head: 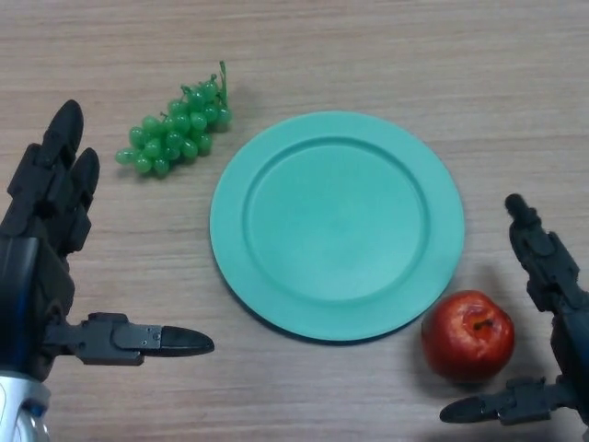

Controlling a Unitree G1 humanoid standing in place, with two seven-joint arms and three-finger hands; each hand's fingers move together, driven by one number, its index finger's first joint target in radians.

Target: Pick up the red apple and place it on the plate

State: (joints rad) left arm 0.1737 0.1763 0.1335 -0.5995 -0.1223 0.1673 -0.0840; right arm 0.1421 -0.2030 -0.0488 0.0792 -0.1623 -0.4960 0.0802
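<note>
The red apple (467,335) sits on the counter (368,55) at about five o'clock from the plate (337,226), just off its rim, stem dimple turned upward. The right hand (552,313) is right beside the apple, spread open around it without gripping: fingers straight at the apple's three o'clock, thumb stretched out below at six o'clock, neither visibly touching the fruit. The plate is a round teal one, lying flat near the middle of the counter with nothing on it. At its ten o'clock, just clear of the rim, lies a bunch of green grapes (177,129). Well over at the plate's nine o'clock, the left hand (46,230) rests open too, fingers straight, thumb pointing toward the plate, holding nothing.
</note>
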